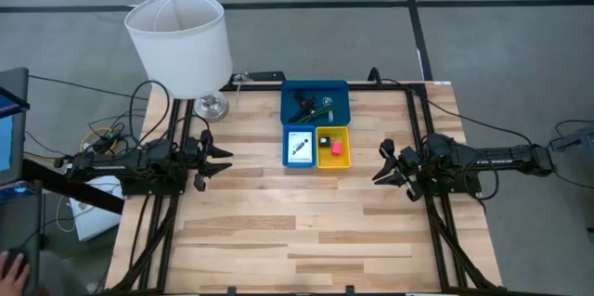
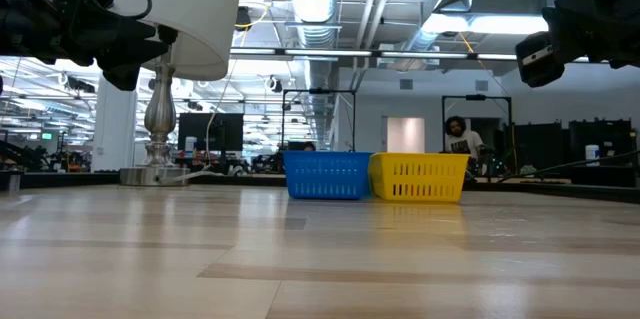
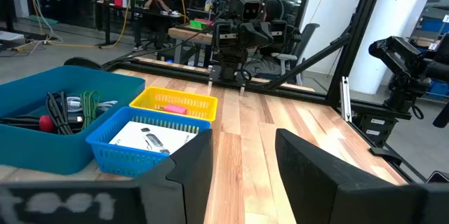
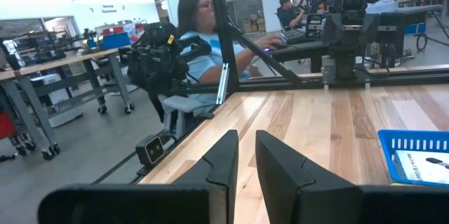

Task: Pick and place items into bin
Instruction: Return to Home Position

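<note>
The bin sits at the table's far middle: a wide blue tray (image 1: 338, 90) with a small blue tray (image 1: 287, 147) and a yellow tray (image 1: 333, 132) joined on its near side. Black and green cables (image 1: 311, 107) and a small red piece (image 3: 45, 121) lie in the wide tray. A white card with black print (image 1: 299, 146) lies in the small blue tray, and a red-pink piece (image 1: 334, 148) in the yellow one. My left gripper (image 1: 221, 160) hovers open to the left of the trays, and my right gripper (image 1: 383, 164) hovers nearly shut to their right. Both are above the table and empty.
A lamp with a white cylindrical shade (image 1: 178, 41) and a metal base (image 1: 212, 106) stands at the table's far left corner. Bare wood (image 1: 297, 222) spreads across the near half of the table. Cables (image 1: 107, 136) lie off the left edge. People sit in the room beyond (image 4: 203, 20).
</note>
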